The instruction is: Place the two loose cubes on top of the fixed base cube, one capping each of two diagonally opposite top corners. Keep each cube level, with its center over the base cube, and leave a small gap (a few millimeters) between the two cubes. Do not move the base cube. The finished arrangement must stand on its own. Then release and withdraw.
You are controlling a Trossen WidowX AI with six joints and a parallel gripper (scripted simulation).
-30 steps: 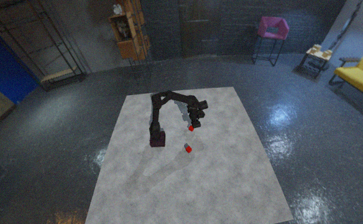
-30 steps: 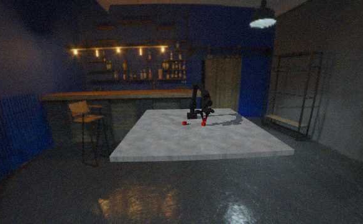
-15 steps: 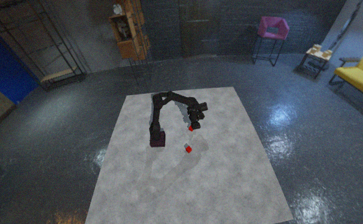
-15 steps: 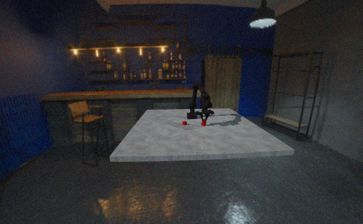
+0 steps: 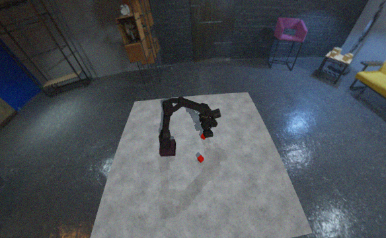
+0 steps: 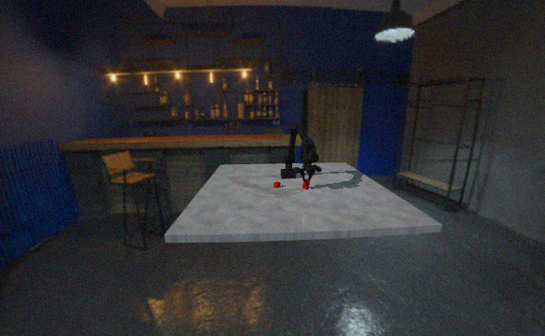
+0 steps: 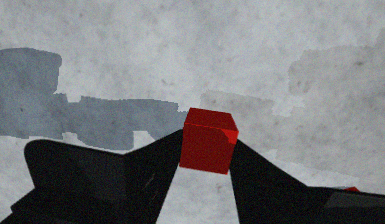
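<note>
item: red cube [image 7: 208, 141], one of the loose pair. it was clamped between the two dark fingers of the gripper [image 7: 207, 160], one finger pressed against each side face. only its top and one side showed in the wrist view; its lower edge was visible between the fingertips.

item: second red cube [image 5: 200, 158]. it rested on the tabletop [image 5: 239, 185] with its small grey shadow at its far side. it stood well apart from the held cube [image 5: 203, 136] in the top view.

item: arm [image 5: 180, 109], dark, bent over from its base [image 5: 166, 147], which stood on the tabletop. it cast a grey shadow [image 7: 83, 115] on the mottled surface under the gripper.

hard to make out: in the exterior view both red cubes [image 6: 305, 185] [image 6: 277, 185] were tiny specks, and the height of the held one above the tabletop could not be told. a red sliver [image 7: 351, 189] at the wrist view's lower right was largely cut off by a finger.

containers: none legible; shelf contents behind were blurred.
</note>
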